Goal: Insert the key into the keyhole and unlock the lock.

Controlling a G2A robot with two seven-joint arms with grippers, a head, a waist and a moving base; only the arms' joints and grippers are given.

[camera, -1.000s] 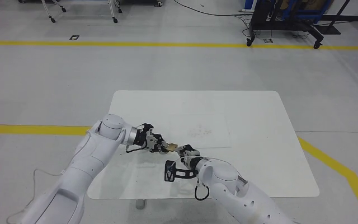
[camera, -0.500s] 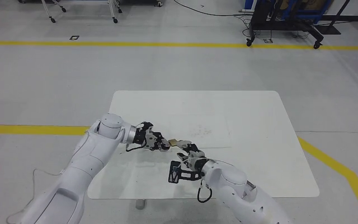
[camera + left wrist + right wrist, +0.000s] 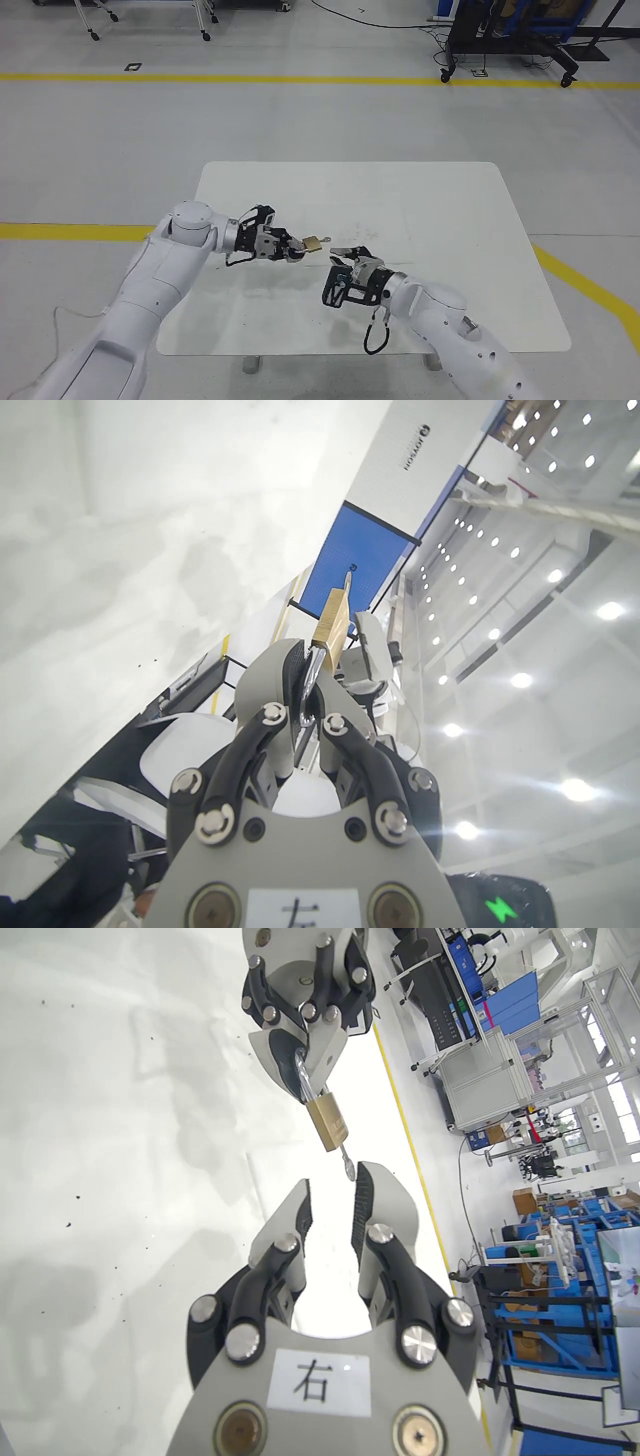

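Right wrist view: the left gripper pinches the lock by its shackle above the table's left half, the key in its keyhole. The right gripper gapes empty, one finger just beside the key.

My top camera looks down from above my arms, far enough to take in the whole worktop and the floor beyond. Each wrist camera sits close behind its gripper: the one on my left gripper tilts up toward the ceiling, the one on my right gripper faces the left across the worktop. All three share the lock.
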